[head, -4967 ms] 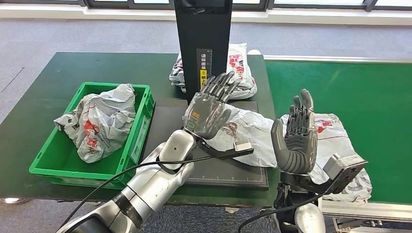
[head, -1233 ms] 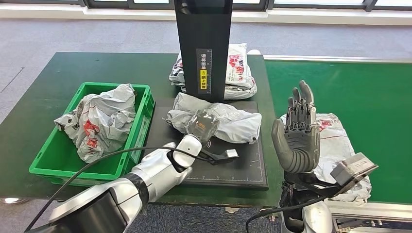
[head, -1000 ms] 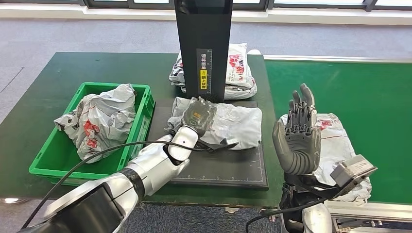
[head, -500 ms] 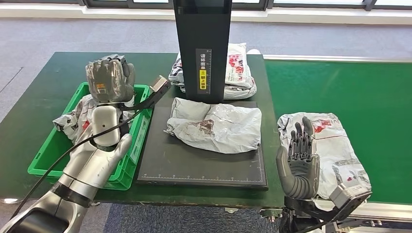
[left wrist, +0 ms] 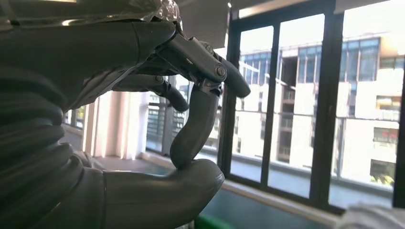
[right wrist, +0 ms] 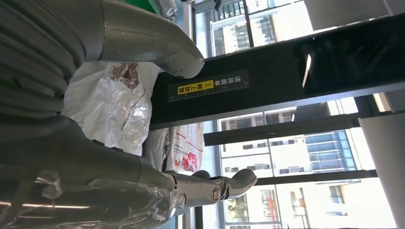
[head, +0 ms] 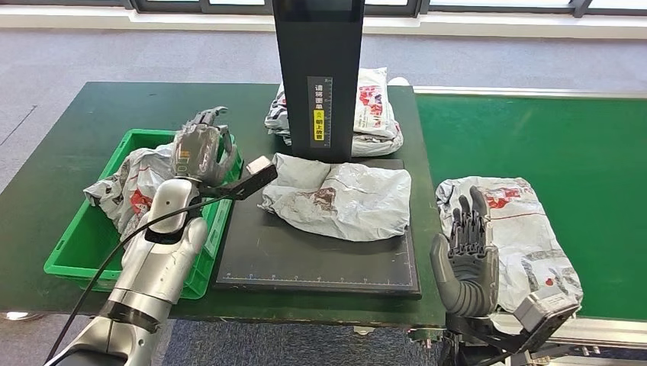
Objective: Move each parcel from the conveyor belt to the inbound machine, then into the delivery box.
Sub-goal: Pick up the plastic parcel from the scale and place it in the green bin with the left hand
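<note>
— On the black scanner platform (head: 320, 259)?
— Yes, the crumpled grey plastic parcel (head: 339, 198) lies there, between both hands. Left robot hand (head: 200, 149) curled, empty, above the green crate (head: 76, 252); right robot hand (head: 465, 252) spread, empty.

Head view looks down over the table; both wrist views sit close behind their hands, facing the windows.

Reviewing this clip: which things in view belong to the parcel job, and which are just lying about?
Job:
- crumpled grey plastic parcel on the black inbound machine plate
- grey parcel on the green conveyor belt
- green plastic delivery box holding a grey parcel

Lying about:
- parcels behind the machine's black column
</note>
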Motion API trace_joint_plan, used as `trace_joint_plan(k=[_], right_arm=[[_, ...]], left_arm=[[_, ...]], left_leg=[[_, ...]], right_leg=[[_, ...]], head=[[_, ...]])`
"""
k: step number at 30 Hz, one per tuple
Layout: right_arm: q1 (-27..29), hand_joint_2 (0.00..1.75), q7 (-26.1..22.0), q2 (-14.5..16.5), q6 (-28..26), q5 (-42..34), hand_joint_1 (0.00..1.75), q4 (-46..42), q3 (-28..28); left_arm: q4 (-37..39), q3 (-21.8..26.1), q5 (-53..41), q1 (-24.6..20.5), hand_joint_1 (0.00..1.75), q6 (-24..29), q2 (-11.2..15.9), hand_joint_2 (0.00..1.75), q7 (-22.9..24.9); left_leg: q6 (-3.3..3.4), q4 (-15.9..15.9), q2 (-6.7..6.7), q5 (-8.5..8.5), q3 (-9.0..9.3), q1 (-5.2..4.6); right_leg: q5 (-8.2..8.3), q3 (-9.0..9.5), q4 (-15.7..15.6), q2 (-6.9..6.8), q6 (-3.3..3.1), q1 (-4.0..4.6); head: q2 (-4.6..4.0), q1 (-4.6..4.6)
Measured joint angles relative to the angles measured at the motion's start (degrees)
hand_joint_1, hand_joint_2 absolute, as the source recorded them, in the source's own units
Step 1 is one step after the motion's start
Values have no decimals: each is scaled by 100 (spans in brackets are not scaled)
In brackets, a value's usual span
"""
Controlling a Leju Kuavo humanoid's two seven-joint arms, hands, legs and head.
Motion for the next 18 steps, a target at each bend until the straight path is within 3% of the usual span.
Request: trace_joint_plan(k=[9,18], right_arm=[[-66,175,5,-102,62,-14,0,138,64],[-88,175,12,-160,64,-40,0,217,79]], left_arm=[[1183,-266,222,-263,0,-78,-307,175,-490],[1606,-497,252,-463,0,-36,-418,175,-572]], left_leg=[[0,0,-1,0,-1,0],[0,0,-1,0,-1,0]], right_leg=[[1,1,0,0,0,-2],[0,0,0,0,0,0]], head=[[-1,1],[0,0]])
